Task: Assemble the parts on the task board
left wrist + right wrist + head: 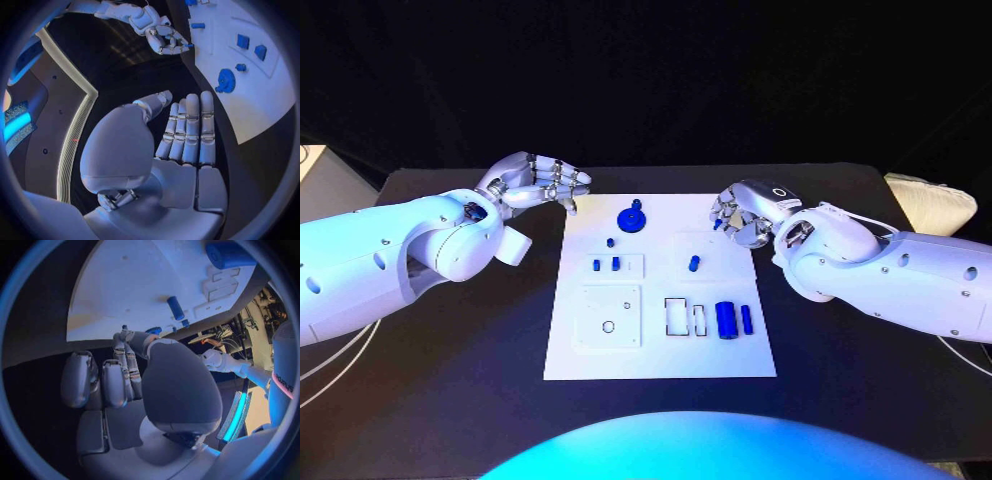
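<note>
White and flat, the rectangular task board [661,350] lies in the middle of the black table [444,380], its long axis running away from the robot. Blue parts sit on it: a round gear-like blue piece [633,218] near the far edge, a short blue peg [694,263] standing upright toward the right side, two small blue blocks [607,265] side by side left of centre, and a larger blue cylinder [727,318] with a slimmer blue pin [747,319] beside it near the right edge, both lying along the board's long axis, next to the rectangular slots [685,316].

At the board's far left corner the left hand [538,183] hovers, fingers straight, close together and holding nothing, as the left wrist view shows.

Over the far right edge of the board the right hand [744,213] has its fingers curled inward, and a small blue part [189,45] shows at its fingertips, apparently pinched there.
</note>
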Controlling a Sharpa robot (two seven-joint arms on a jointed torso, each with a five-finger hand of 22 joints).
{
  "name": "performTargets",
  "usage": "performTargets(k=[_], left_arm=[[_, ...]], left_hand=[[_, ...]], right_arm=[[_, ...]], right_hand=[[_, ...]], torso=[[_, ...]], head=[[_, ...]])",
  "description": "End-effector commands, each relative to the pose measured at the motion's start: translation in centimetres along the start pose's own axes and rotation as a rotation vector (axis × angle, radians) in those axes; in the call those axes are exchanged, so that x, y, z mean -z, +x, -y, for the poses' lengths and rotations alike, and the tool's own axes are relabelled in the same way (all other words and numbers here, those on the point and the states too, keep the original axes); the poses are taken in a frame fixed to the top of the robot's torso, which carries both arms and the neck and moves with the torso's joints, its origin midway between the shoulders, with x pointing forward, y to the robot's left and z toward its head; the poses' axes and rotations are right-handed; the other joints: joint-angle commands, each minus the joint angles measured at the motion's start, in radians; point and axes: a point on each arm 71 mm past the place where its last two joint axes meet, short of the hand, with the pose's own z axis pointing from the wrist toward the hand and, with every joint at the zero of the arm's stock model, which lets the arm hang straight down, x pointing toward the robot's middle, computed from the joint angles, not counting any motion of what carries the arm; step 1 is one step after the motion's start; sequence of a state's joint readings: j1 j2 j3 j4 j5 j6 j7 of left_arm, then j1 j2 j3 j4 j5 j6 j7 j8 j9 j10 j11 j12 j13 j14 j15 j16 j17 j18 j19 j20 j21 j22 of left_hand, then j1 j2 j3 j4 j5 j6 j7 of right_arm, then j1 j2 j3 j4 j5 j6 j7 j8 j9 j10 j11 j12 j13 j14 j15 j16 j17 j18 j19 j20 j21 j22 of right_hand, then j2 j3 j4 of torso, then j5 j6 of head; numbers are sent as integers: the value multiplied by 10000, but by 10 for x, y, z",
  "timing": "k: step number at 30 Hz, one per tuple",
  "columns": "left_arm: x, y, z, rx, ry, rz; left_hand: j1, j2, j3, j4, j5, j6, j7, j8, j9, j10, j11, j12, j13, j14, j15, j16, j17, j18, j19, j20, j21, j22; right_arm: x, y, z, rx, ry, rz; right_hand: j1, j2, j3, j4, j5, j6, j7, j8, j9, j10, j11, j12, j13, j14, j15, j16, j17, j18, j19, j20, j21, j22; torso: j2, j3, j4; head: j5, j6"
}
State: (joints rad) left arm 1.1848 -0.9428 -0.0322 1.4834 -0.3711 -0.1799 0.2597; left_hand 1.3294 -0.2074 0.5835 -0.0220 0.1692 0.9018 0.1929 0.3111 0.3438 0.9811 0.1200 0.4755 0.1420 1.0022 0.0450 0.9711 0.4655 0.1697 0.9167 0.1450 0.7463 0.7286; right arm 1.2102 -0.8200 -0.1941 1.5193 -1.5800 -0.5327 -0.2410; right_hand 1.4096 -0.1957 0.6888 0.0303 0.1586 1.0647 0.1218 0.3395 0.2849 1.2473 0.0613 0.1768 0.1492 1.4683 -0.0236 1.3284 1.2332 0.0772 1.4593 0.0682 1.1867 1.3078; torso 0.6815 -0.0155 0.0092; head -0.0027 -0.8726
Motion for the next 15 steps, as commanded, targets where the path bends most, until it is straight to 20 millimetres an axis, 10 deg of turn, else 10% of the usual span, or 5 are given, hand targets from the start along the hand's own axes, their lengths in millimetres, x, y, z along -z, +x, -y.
performTargets(k=[1, 15], left_arm=[[0, 0, 1, 211, 47, -24], [-2, 3, 1, 314, 65, -64]], left_hand=[[109, 30, -18, -26, -13, -111, 5, -49, -19, -20, 36, -55, -11, 3, 64, -64, -11, 127, 64, -6, -48, -16], [125, 30, -40, -40, -14, -178, 33, -71, -40, -86, 64, -80, -27, -8, 83, -91, -27, 124, 56, 4, -59, -20]], right_arm=[[2, -8, -2, -416, -71, 534], [12, -6, -61, -859, -1771, 177]], right_hand=[[-68, 65, 49, 5, -40, 72, -5, 40, 10, 167, -121, -59, 10, 302, -80, 48, 23, -47, 131, -9, 27, 686], [-91, 45, 78, -42, -36, 80, -8, 49, 26, 185, -124, -74, 18, 309, -84, 65, 43, -46, 130, -13, 24, 690]], torso=[[-4, -4, 1], [14, -9, 23]], head=[[13, 0], [253, 0]])
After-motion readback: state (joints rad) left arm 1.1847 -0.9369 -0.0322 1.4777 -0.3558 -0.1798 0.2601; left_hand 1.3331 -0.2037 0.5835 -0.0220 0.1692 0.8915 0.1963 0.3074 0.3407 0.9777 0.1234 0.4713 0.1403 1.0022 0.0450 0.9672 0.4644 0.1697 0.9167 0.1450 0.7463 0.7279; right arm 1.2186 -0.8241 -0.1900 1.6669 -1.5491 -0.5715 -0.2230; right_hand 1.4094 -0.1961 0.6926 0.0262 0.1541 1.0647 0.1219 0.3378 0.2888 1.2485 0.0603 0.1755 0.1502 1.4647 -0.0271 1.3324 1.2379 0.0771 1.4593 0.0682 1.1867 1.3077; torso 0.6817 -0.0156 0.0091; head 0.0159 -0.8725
